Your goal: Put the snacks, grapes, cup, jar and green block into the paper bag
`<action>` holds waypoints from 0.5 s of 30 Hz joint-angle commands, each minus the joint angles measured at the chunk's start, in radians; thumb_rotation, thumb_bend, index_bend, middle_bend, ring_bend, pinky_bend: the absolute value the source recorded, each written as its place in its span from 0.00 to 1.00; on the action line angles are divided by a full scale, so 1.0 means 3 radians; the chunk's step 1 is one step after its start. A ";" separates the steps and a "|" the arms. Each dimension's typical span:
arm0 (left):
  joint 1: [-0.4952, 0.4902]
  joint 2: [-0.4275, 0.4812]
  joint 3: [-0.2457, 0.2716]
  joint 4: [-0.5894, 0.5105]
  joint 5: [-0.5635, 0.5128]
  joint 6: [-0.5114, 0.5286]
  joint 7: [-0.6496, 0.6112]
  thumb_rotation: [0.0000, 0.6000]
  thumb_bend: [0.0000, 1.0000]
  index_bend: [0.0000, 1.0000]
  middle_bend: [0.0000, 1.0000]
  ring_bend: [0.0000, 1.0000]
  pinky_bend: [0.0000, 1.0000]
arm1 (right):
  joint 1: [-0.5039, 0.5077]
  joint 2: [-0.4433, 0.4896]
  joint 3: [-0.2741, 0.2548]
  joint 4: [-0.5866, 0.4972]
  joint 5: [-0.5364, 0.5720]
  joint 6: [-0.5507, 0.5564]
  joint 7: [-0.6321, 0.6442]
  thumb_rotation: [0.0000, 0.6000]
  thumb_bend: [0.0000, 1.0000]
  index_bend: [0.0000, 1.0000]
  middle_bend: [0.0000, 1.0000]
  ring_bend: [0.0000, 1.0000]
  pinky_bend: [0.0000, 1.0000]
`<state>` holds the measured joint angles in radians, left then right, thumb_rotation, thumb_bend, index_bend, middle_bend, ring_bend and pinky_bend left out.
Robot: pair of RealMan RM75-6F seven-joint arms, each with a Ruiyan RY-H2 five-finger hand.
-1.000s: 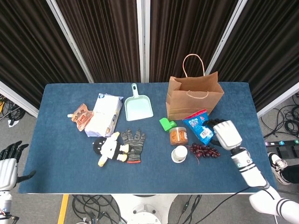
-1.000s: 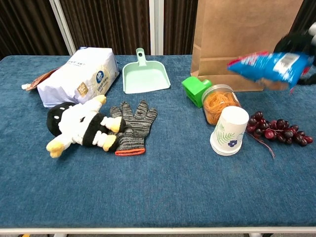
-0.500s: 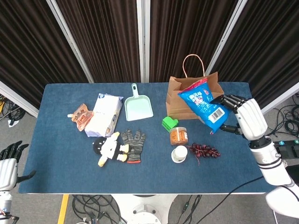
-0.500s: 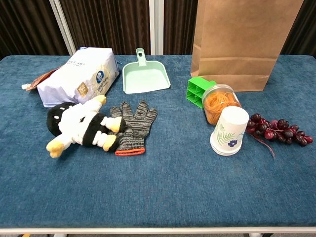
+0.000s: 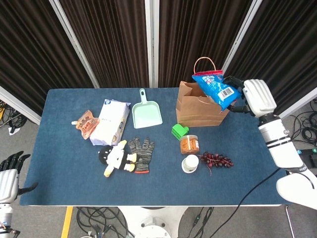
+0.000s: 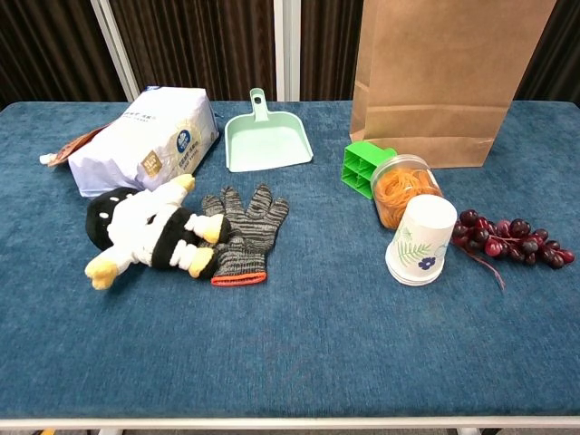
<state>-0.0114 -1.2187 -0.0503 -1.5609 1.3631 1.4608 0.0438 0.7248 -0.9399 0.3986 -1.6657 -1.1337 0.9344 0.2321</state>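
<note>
My right hand holds the blue snack bag in the air over the open top of the brown paper bag. In front of the bag lie the green block, the clear jar with orange contents, the upturned paper cup and the dark grapes. My left hand hangs open just off the table's left edge, holding nothing. The chest view shows neither hand.
A mint dustpan, a white packet, an orange snack pouch, a plush toy and a grey glove lie on the left half of the blue table. Dark curtains stand behind it.
My right hand has carried the blue snack bag up and back over the paper bag's opening. The green block has tipped over.
</note>
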 commanded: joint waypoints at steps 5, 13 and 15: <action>-0.0010 0.0002 -0.0006 -0.0007 -0.0012 -0.0019 0.0009 1.00 0.05 0.25 0.20 0.12 0.15 | 0.0398 0.0130 0.0029 0.0204 0.0613 -0.0778 -0.0171 1.00 0.31 0.72 0.62 0.48 0.65; 0.0011 0.0002 0.0002 0.0009 -0.0050 -0.0034 -0.0019 1.00 0.05 0.25 0.20 0.12 0.15 | 0.0477 0.0384 0.0050 0.0146 0.0895 -0.1282 0.0002 1.00 0.30 0.69 0.61 0.48 0.66; 0.0004 0.0000 0.0003 0.0012 -0.0044 -0.0043 -0.0016 1.00 0.05 0.25 0.20 0.12 0.15 | 0.0489 0.0444 0.0046 0.0155 0.0914 -0.1415 0.0053 1.00 0.30 0.68 0.60 0.48 0.67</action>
<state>-0.0101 -1.2185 -0.0495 -1.5576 1.3499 1.4479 0.0387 0.8668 -0.8287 0.4112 -1.6170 -0.8694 0.5431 0.2283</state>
